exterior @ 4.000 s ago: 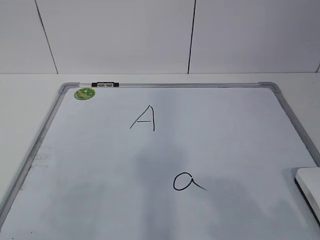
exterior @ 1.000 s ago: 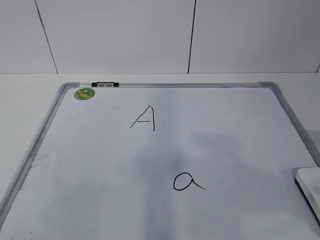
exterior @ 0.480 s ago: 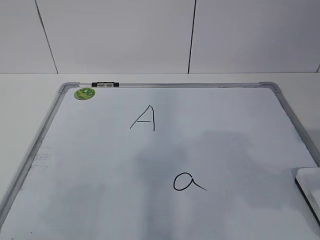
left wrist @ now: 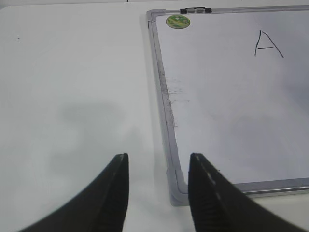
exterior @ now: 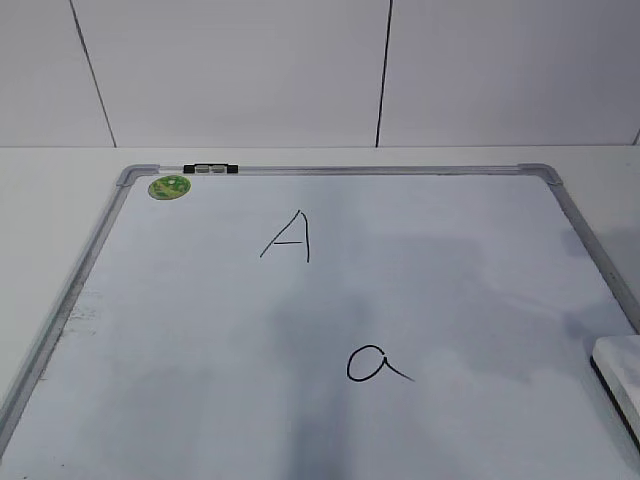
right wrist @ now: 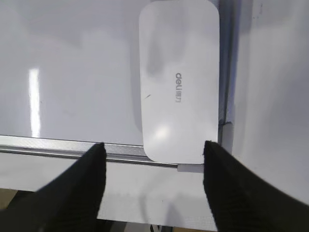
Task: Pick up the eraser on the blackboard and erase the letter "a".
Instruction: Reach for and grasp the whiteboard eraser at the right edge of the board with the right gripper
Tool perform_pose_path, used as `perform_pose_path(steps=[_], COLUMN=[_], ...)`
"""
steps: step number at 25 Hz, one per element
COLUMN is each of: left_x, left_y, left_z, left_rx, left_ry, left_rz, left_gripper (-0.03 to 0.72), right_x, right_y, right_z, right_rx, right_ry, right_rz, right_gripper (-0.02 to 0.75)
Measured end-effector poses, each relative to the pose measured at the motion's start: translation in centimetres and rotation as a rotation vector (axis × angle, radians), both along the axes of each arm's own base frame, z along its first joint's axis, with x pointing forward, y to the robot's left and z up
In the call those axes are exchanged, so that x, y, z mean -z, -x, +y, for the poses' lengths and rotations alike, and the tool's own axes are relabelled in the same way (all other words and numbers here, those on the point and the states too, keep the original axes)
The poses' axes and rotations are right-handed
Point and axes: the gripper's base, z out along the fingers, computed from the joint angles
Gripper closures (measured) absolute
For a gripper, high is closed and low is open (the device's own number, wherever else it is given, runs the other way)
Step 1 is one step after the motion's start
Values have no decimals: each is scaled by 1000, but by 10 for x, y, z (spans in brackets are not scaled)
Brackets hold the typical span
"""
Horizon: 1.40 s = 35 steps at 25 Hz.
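Note:
The blackboard (exterior: 200, 330) is a white board with a grey frame and a green sticker (exterior: 169, 187) at its far left corner. The small letter "a" (exterior: 375, 364) sits low on it, right of centre. The white eraser (exterior: 622, 365) lies at the board's near right corner, cut off by the exterior view's edge. In the right wrist view the eraser (right wrist: 178, 77) lies just ahead of my open, empty right gripper (right wrist: 153, 150). My left gripper (left wrist: 158, 162) is open and empty, above the board's near left corner (left wrist: 176, 186). Neither gripper shows in the exterior view.
A larger capital "A" (exterior: 288, 238) is written above the "a". A small black-and-silver clip (exterior: 211, 168) sits on the board's far frame. The board lies on a white table (left wrist: 72, 96), with a white panelled wall (exterior: 250, 70) behind it.
The shadow over the right side of the board has grown and shifted toward the eraser. The board, letters and eraser have not moved.

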Motion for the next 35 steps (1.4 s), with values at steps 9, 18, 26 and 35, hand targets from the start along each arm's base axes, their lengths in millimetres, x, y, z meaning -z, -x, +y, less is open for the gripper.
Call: perform_pose_path(steps=[9, 18, 26, 35], left_x=[0, 0, 0, 0], left_y=[0, 0, 0, 0], left_z=[0, 0, 0, 0], left_rx=[0, 0, 0, 0], left_ry=[0, 0, 0, 0], left_rz=[0, 0, 0, 0], left_gripper=[381, 381, 381, 381], right_x=[11, 19, 30, 40], right_y=[-8, -18, -25, -35], right_z=[0, -2, -4, -1], right_rx=[-7, 28, 1, -55], right_ry=[-6, 5, 41, 85], right_rz=[68, 80, 127, 130], right_gripper=[62, 60, 60, 63])
